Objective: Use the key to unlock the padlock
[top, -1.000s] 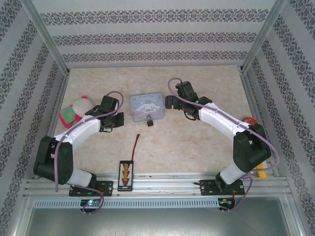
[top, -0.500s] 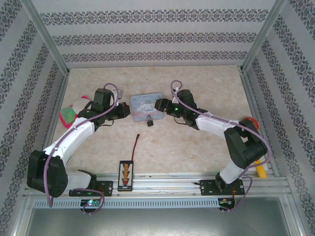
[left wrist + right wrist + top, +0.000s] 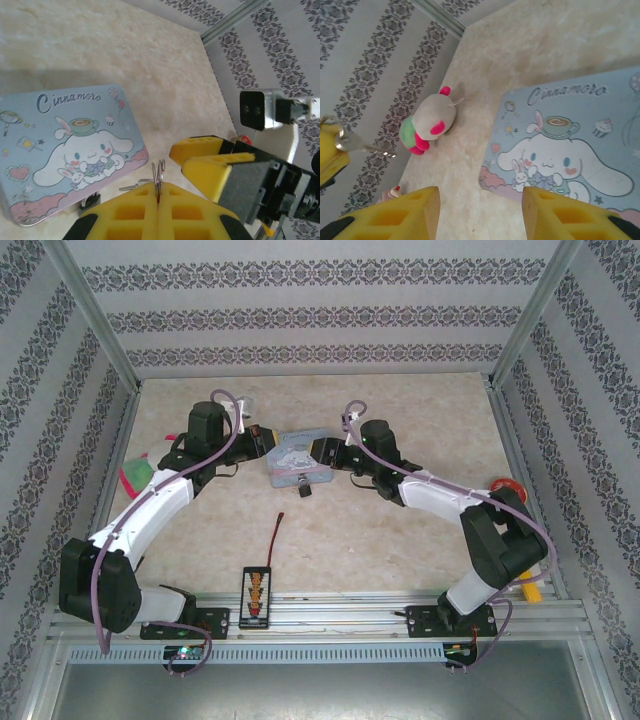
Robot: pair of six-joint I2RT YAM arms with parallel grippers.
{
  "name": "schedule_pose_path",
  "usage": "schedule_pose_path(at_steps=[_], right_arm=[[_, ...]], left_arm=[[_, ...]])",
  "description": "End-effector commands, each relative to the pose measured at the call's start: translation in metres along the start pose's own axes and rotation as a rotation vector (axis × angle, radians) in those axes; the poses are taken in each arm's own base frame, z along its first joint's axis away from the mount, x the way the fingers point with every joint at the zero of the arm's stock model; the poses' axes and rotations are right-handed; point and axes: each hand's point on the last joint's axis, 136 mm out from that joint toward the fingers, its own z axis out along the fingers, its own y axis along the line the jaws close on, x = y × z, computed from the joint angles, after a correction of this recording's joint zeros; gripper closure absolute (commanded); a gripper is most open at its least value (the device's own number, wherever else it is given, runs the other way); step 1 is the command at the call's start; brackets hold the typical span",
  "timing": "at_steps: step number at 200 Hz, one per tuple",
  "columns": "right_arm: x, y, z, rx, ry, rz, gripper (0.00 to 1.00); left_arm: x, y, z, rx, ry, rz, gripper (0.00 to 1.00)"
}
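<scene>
Left gripper [image 3: 158,202]: jaws pressed together on the key [image 3: 351,142]. The ring and silvery blade stick out past the yellow tips (blade points to about 3 o'clock in the right wrist view). Right gripper [image 3: 480,197]: jaws half open, nothing between them.

Top view: the left gripper is at 9 o'clock of the blue tin [image 3: 297,452] and the right gripper at 3 o'clock. Both are at its short edges, tips facing each other across the lid; can't tell if either touches it.

The padlock [image 3: 303,489] is at 6 o'clock of the tin, right at its near edge on the tabletop [image 3: 400,530]. Can't tell if it's hooked to the tin. Key and padlock are apart.

The red cable [image 3: 277,530] is at 7 o'clock of the padlock, and the black box [image 3: 255,595] is further out at 7. The plush toy [image 3: 135,475] is at 9 o'clock of the left arm, near the side wall.
</scene>
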Motion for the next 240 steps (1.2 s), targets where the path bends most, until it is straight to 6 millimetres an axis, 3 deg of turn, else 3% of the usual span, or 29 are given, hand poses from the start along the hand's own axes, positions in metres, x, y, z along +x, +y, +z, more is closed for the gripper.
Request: schedule_pose_path(at_steps=[1, 70, 136, 240], right_arm=[[-0.001, 0.029, -0.012, -0.003, -0.009, -0.231, 0.52], [-0.007, 0.073, -0.024, -0.049, -0.001, -0.573, 0.55], [-0.008, 0.093, -0.017, -0.086, 0.022, -0.672, 0.52], [-0.009, 0.098, -0.003, -0.095, 0.039, -0.703, 0.47]], left_arm=[[-0.017, -0.026, -0.003, 0.075, -0.012, 0.046, 1.0], [-0.003, -0.037, -0.008, 0.101, 0.087, 0.101, 1.0], [0.006, -0.046, -0.012, 0.102, 0.137, 0.145, 1.0], [0.012, -0.05, -0.011, 0.121, 0.163, 0.156, 1.0]])
